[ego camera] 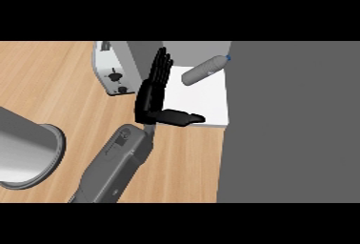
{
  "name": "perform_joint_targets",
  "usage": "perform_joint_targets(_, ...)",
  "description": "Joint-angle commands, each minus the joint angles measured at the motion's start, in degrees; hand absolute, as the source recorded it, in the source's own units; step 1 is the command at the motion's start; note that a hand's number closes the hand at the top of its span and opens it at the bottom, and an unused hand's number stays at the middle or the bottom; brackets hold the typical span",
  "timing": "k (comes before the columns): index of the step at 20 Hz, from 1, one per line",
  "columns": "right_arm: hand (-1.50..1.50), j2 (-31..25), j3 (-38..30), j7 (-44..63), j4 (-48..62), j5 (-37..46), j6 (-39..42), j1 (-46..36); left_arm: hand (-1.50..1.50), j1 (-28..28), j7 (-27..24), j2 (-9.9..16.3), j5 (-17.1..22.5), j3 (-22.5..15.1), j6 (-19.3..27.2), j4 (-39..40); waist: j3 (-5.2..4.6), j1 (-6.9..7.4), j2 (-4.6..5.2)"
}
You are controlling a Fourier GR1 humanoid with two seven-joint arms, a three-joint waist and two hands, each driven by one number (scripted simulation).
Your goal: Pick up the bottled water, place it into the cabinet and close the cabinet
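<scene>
1. Surface: light wooden kitchen counter [49, 90]; a large flat dark grey panel [295, 124], likely the cabinet's door or side, fills the view's right.
2. Large grey metal cylinder [25, 155], lower left, well apart from the work.
3. White flat shelf [204, 102], apparently the cabinet floor, beside the panel.
4. Silver toaster with black knobs [112, 71], upper centre.
5. Black left hand [156, 88]: fingers straight and together, thumb out to the side, holding nothing.
6. Clear plastic bottled water with blue cap [205, 70]: lies on its side on the shelf; long axis diagonal, cap pointing up-right towards the panel.
7. Step, as judged: closing. Keep fingers flat, clear the bottle, push the door evenly.
</scene>
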Motion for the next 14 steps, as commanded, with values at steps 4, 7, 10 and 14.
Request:
perform_joint_targets(4,-1.5,-0.58,1.58,1.07,-3.71,0.81,-0.25,1.35,-1.5,20.56,7.01,3.78,-0.08,-6.88,3.58,-27.76,-0.14,0.06,0.01)
perform_joint_targets(7,-1.5,-2.25,1.02,2.5,-2.95,2.65,0.5,-2.67,-1.5,26.34,12.24,6.72,-0.41,-9.91,5.25,-40.26,-0.12,-0.21,0.41)
perform_joint_targets(10,1.5,-3.67,4.0,2.65,-1.97,6.24,2.14,-3.05,-1.5,33.98,13.2,9.8,-1.65,-12.32,6.36,-49.91,-0.14,-1.03,0.7)
perform_joint_targets(14,1.5,-8.13,6.93,4.66,-3.7,8.11,6.77,-2.32,-1.5,44.45,11.96,14.09,-1.82,-13.52,6.48,-60.26,-0.17,-0.7,0.69)
